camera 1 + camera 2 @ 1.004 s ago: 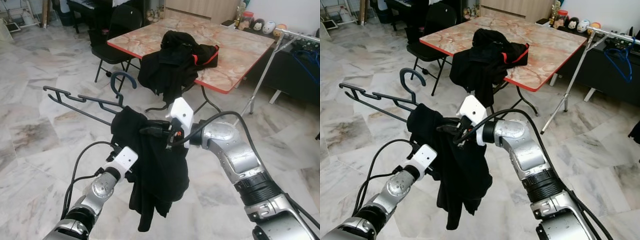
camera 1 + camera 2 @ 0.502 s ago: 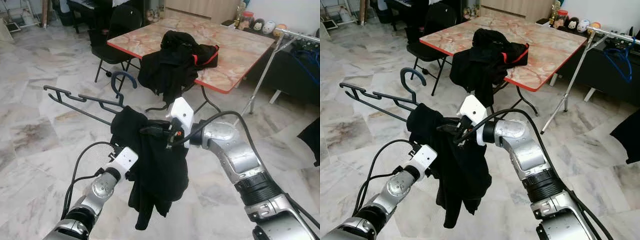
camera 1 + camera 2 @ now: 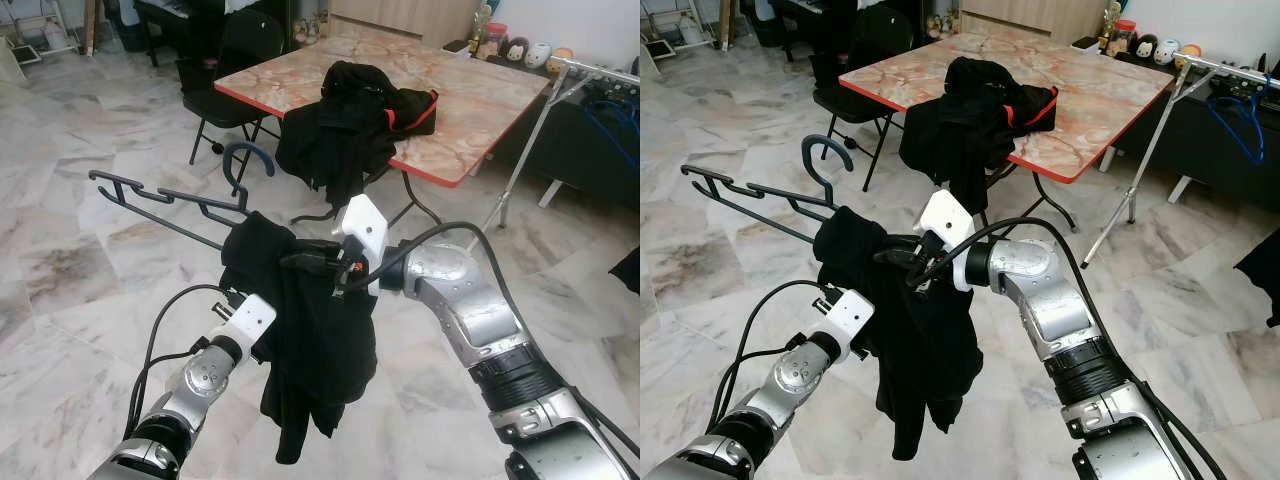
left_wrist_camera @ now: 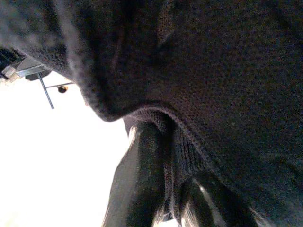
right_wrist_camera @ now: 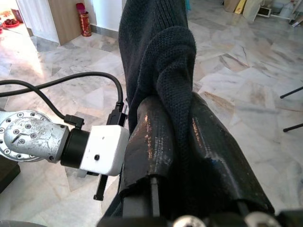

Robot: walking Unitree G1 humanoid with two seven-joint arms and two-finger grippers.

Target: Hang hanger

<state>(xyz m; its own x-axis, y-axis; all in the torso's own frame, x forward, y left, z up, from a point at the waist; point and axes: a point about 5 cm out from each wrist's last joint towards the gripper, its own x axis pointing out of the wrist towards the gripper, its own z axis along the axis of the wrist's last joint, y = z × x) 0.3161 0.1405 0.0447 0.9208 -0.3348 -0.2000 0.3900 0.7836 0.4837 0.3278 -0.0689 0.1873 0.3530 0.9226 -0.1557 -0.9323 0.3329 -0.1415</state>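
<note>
A dark plastic hanger (image 3: 165, 205) hangs in the air in front of me, hook (image 3: 243, 160) up and one arm reaching left. A black knitted garment (image 3: 315, 330) is draped over its right end and hangs down in folds. My right gripper (image 3: 305, 262) comes in from the right and is shut on the garment's top; in the right wrist view the fabric is pinched between its fingers (image 5: 154, 142). My left gripper (image 4: 173, 189) reaches up from below, buried in the cloth, with a fold held between its fingers (image 4: 137, 179).
A marble-topped table with red edge (image 3: 470, 110) stands ahead, with a pile of black clothes (image 3: 360, 110) hanging over its near side. A black chair (image 3: 235, 60) is to its left. A metal clothes rack (image 3: 530, 140) with blue hangers (image 3: 1240, 105) stands at the right. Marble floor all round.
Both arms and the hanger hold almost still; the garment's hem sways slightly. A dark shape at the right edge came into view half a second ago and has drawn back.
</note>
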